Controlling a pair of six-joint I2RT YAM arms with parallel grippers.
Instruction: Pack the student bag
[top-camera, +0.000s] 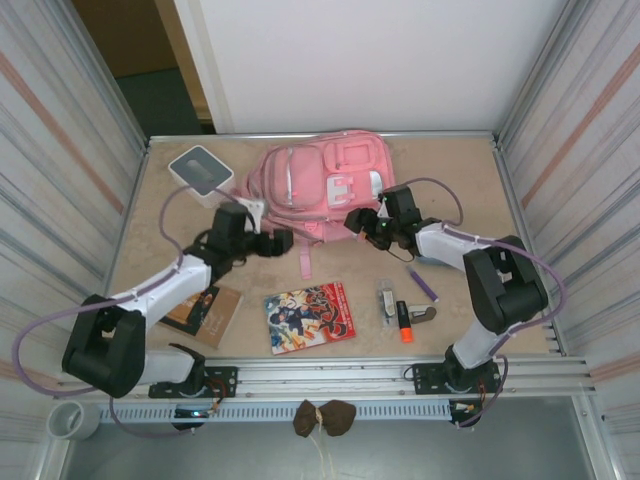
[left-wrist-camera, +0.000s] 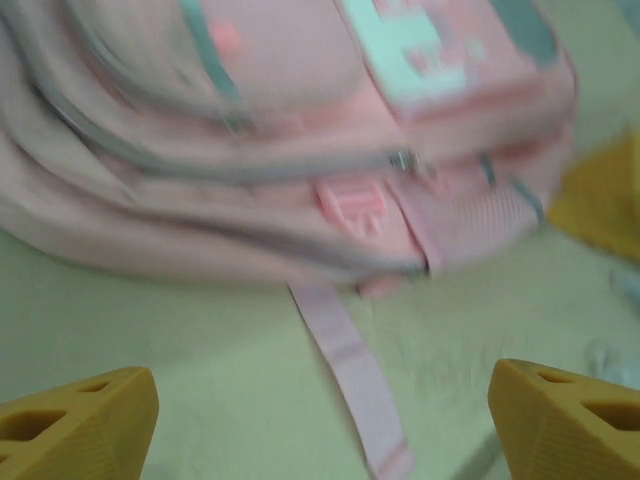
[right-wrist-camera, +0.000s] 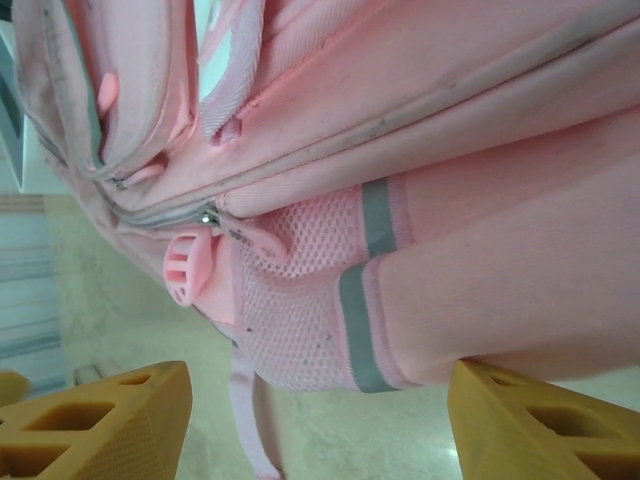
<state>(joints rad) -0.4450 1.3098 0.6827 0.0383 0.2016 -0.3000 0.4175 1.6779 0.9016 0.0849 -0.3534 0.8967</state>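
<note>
Where the table's (top-camera: 470, 165) near edge runs along the arm bases, four items lie just inside it. A brown book (top-camera: 205, 310) sits toward the near left corner, partly under the left arm. A comic (top-camera: 310, 317) lies at mid-edge. An orange marker (top-camera: 405, 324) and a purple pen (top-camera: 422, 283) lie toward the near right corner. Small pale items beside the marker cannot be identified.

At mid-table, the left gripper (top-camera: 283, 240) points toward the bag's near side, next to a loose strap (top-camera: 305, 255). In its wrist view, which is blurred, the left gripper (left-wrist-camera: 322, 390) has its fingers (left-wrist-camera: 80, 425) spread wide. Only bare table and the strap (left-wrist-camera: 350, 370) lie between them, so it grasps nothing and stands clear of the bag (left-wrist-camera: 280, 150).

The right gripper (top-camera: 357, 220) is at the bag's near right side. In its wrist view the right gripper (right-wrist-camera: 320, 385) also has its fingers (right-wrist-camera: 110, 420) well apart and nothing clamped. The bag's mesh pocket (right-wrist-camera: 300, 300) lies just beyond the tips; contact cannot be determined.

The bag (top-camera: 325, 180) lies flat at the middle of the far edge, front pockets up. A grey-and-white box (top-camera: 200, 172) sits in the far left corner, just beside the bag.
</note>
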